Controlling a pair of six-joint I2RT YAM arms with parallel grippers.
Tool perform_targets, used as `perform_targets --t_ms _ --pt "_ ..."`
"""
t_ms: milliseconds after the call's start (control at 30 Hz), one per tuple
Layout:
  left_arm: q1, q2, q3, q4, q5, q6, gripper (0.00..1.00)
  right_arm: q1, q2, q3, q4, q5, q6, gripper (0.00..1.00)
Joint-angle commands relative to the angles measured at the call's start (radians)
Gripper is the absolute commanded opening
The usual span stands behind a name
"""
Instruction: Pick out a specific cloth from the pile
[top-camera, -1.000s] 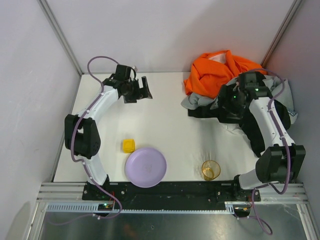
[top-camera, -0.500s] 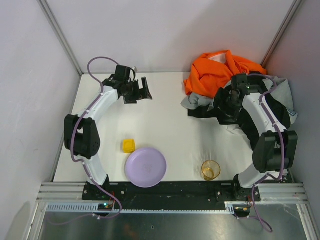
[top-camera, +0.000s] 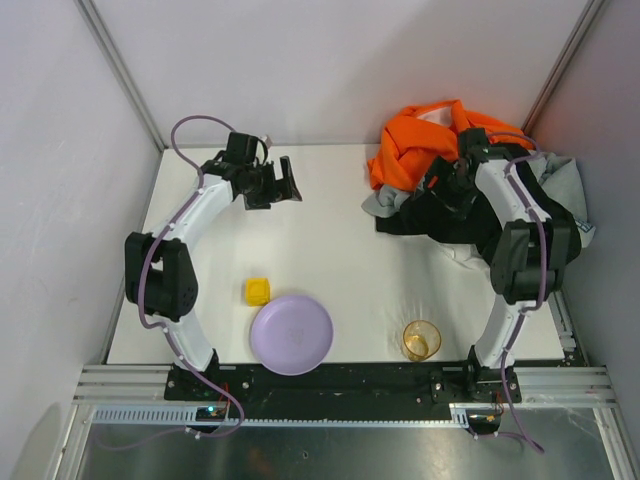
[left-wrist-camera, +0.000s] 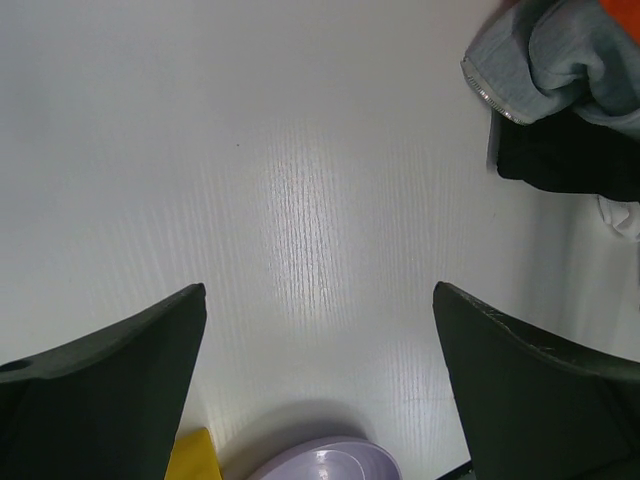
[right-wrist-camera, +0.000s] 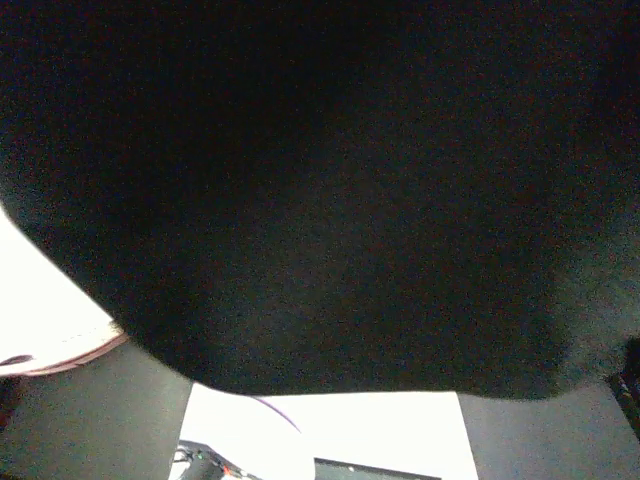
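The pile (top-camera: 470, 180) lies at the far right: bright orange (top-camera: 425, 140), black (top-camera: 450, 220) and light grey (top-camera: 565, 185) garments. A small part of the white cloth (top-camera: 462, 256) peeks out under the black garment's near edge; it also shows in the left wrist view (left-wrist-camera: 622, 215). My right gripper (top-camera: 442, 190) is low over the pile's middle, on the black garment. In the right wrist view black fabric (right-wrist-camera: 320, 180) fills most of the frame, and the fingers (right-wrist-camera: 90, 420) stand wide apart with nothing between them. My left gripper (top-camera: 286, 180) (left-wrist-camera: 320, 290) is open and empty over bare table left of the middle.
A purple plate (top-camera: 291, 334) sits near the front edge, with a yellow block (top-camera: 257, 291) beside it. An amber cup (top-camera: 421, 340) stands at the front right. Walls close in at the back and both sides. The plate's rim (left-wrist-camera: 320, 465) shows in the left wrist view.
My right arm has swung towards the back, and its gripper has moved lower and farther over the pile, towards the orange garment. The left arm has hardly moved.
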Motion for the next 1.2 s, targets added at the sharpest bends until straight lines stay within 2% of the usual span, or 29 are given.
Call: perform_targets --t_ms 0,133,300,367,533,733,767,900,967,1167 --pt "0.009 -0.031 0.031 0.012 0.009 0.027 1.00 0.020 0.101 0.151 0.045 -0.045 0.049 0.99" --pt "0.012 -0.018 0.044 0.012 0.012 0.026 1.00 0.020 0.179 0.211 0.043 -0.053 0.069 0.99" --pt "0.014 -0.006 0.055 0.012 0.011 0.022 1.00 0.007 0.210 0.189 0.063 -0.048 0.060 0.91" --pt "0.016 0.001 0.063 0.013 0.013 0.021 1.00 -0.003 0.206 0.166 0.088 -0.053 0.046 0.82" --pt "0.018 0.018 0.084 0.013 0.026 0.026 1.00 -0.025 0.168 0.109 0.154 -0.067 0.004 0.43" --pt "0.019 0.034 0.102 0.013 0.030 0.028 1.00 -0.077 0.109 0.136 0.174 -0.099 -0.033 0.07" --pt "0.019 0.035 0.105 0.013 0.031 0.028 1.00 -0.088 0.099 0.150 0.174 -0.104 -0.037 0.03" --pt "0.019 0.042 0.114 0.013 0.034 0.026 1.00 -0.133 0.069 0.280 0.177 -0.155 -0.063 0.00" --pt "0.019 0.047 0.120 0.013 0.040 0.025 1.00 -0.157 0.073 0.398 0.174 -0.167 -0.075 0.00" --pt "0.019 0.050 0.127 0.013 0.047 0.016 1.00 -0.243 0.116 0.710 0.186 -0.107 -0.062 0.00"
